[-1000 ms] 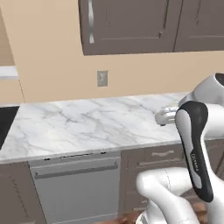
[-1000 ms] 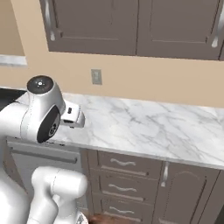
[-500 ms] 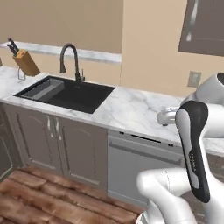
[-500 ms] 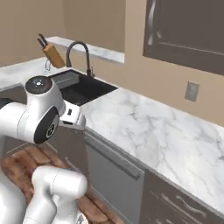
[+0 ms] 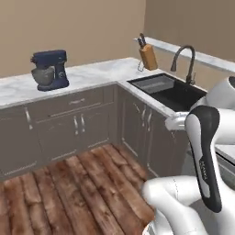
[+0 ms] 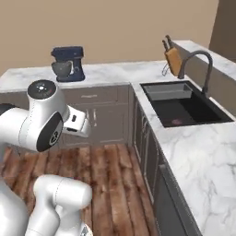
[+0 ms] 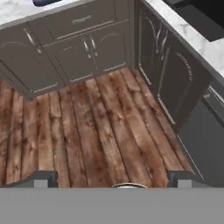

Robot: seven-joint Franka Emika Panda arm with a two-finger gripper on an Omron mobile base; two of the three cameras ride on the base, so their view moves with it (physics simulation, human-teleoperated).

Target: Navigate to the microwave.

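— Facing a corner of the kitchen, we have the marble tabletop (image 5: 92, 73) running along the back wall and turning toward us on the right. What do we see on it?

— A dark blue stand mixer (image 5: 49, 69) sits on the back run, well to the left of the corner. Near the corner stands a wooden knife block (image 5: 148, 56) with dark handles sticking up, tilted back toward the wall. Just beside it on the right run is the black sink (image 6: 184, 106) with a dark curved faucet (image 6: 199, 69) behind it, and a grey tray-like insert lies in the sink's far end.

— And the microwave we are meant to reach?

— We cannot find it in any of our views; we see tan wall above the tabletop and grey cabinets (image 7: 83, 48) below.

— Where is our hand (image 7: 112, 177)?

— It points down at the wooden floor (image 7: 87, 131) in front of the corner cabinets. Its two dark fingertips (image 7: 41, 178) stand far apart at the bottom of the hand view, with nothing between them. From the base cameras we see our white arm (image 6: 41, 120) folded close to the body, the wrist block sticking out toward the cabinets.

— Anything else to our right?

— A darker flat panel sits under the right run of tabletop, next to the cabinet doors; we cannot tell what appliance it is.
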